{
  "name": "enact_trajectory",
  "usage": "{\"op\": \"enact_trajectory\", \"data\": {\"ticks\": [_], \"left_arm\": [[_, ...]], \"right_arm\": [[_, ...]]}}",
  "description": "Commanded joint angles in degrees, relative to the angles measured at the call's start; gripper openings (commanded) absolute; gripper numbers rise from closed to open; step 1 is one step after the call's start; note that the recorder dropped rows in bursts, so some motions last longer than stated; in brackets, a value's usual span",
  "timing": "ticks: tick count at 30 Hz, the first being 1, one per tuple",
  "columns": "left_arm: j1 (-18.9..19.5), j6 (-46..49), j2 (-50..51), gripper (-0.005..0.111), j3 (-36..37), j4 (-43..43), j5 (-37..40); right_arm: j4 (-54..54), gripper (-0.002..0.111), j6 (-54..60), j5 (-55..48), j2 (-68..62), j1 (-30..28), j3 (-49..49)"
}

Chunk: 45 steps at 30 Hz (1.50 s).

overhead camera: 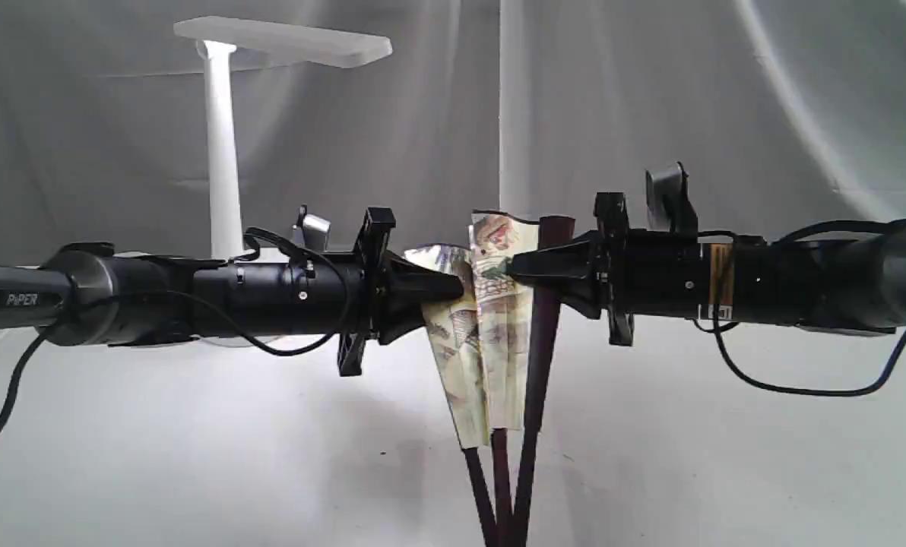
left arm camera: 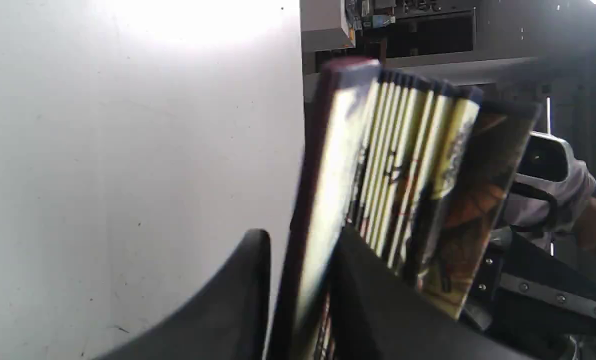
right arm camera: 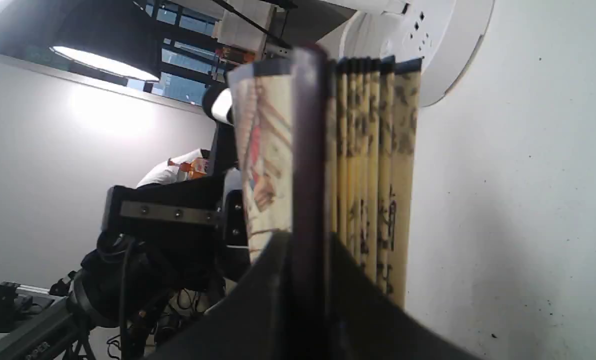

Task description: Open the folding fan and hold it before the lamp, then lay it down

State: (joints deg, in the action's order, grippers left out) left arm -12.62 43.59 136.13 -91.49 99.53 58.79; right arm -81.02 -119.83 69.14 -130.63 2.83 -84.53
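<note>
1. The folding fan stands upright in the middle of the exterior view, between the two arms. Its leaf points up and its dark ribs run down to meet at the lower edge of the picture
2. It is only partly spread: a few cream pleats painted with houses show, and the rest are packed together
3. The frame cuts off its lower end, so I cannot tell whether it rests on the white table
4. The right claw comes in level from the right and is clamped on the fan's maroon outer rib. The right wrist view shows that rib pinched between the two dark fingers
5. The left claw comes in level from the left, at the fan's other edge. In the left wrist view its fingers stand on either side of the other outer rib and close to it. The picture is blurred, so I cannot tell whether they press on it
6. The white desk lamp stands behind the left arm, well apart from the fan, with its flat head above both arms
7. Pale grey cloth hangs behind everything
</note>
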Motion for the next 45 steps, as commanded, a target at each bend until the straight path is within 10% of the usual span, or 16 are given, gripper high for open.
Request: {"op": "enact_trajectory", "data": {"ticks": [1,20,45], "left_arm": [[-0.02,0.34,-0.66,0.031,-0.14,0.42,-0.56],[-0.02,2.14,-0.66,0.045,-0.14,0.42,-2.53],[-0.02,3.18,-0.66,0.045,-0.14,0.42,-2.05]], "right_arm": [[0.16,0.0,0.33,0.82,0.23,0.03,-0.22],[-0.19,0.0,0.33,0.82,0.23,1.98,-0.22],[25.77,0.0,0.33,0.82,0.23,4.61,17.59]]}}
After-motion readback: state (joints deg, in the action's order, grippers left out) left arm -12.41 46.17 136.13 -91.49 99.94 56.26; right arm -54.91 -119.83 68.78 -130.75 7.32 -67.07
